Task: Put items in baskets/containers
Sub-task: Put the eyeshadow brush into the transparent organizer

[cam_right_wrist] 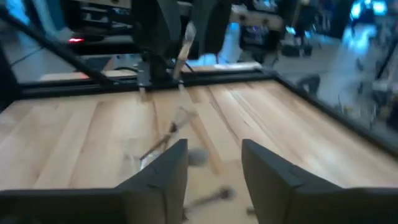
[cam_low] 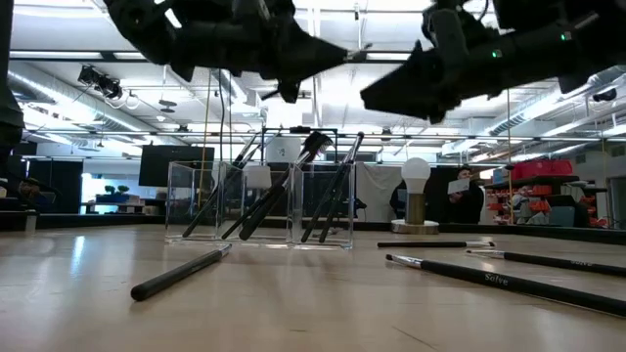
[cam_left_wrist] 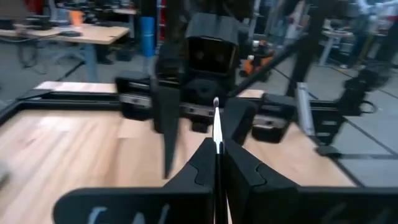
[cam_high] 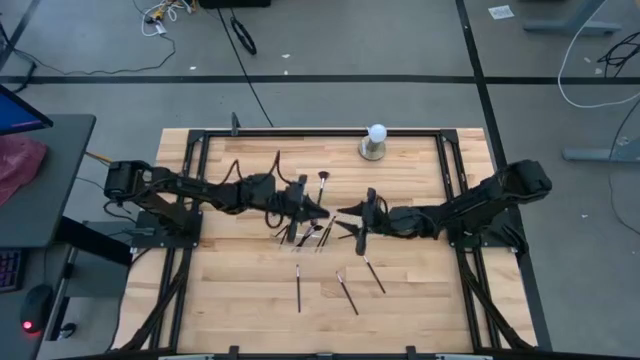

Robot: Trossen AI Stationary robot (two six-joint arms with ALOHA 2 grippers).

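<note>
A clear tray (cam_low: 259,200) stands mid-table with several dark brushes leaning in it; in the high view the tray (cam_high: 308,236) sits just near-side of the grippers. Three loose brushes (cam_high: 298,285), (cam_high: 347,291), (cam_high: 373,270) lie flat on the wood nearer the front edge. Above the table's middle my left gripper (cam_high: 322,212) is shut on a thin brush (cam_left_wrist: 216,124). My right gripper (cam_high: 342,212) faces it fingertip to fingertip, open (cam_right_wrist: 214,168), with nothing between its fingers. My left gripper pinches the thin brush's handle (cam_left_wrist: 217,146) between its two fingers, which reach level from the table's left. The brush stands out past the fingertips, its silver end (cam_left_wrist: 215,102) free. It is lifted clear of the table; which part of the handle is pinched cannot be told.
A white ball on a round metal base (cam_high: 375,142) stands at the far edge, right of centre. Black frame rails (cam_high: 452,180) run along the table's sides. Bare wood lies at the front left (cam_high: 230,300). A person (cam_low: 460,192) stands in the room beyond.
</note>
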